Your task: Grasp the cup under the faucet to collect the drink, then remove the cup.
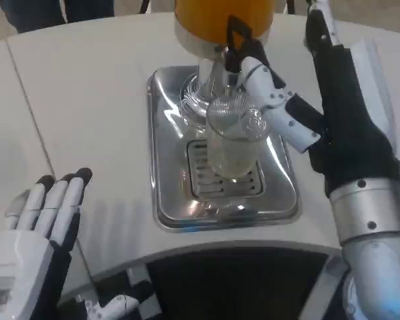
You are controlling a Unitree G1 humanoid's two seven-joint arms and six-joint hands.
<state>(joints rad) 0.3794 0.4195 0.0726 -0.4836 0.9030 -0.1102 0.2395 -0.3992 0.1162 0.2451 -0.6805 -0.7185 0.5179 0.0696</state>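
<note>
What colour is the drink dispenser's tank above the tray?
Orange; the dispenser tank shows best in the head view, above the steel tray.

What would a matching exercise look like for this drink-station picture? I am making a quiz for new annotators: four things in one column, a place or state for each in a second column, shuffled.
Things:
1. clear cup
2. left robot hand
3. right robot hand
4. orange drink dispenser

Places or states:
A. at the far end of the steel drip tray, its black tap lever facing the robot
B. fingers apart, holding nothing, at the near left of the table
C. standing upright on the tray's grate
D. fingers at the black tap lever, above the cup

Pairs: 1-C, 2-B, 3-D, 4-A
</note>
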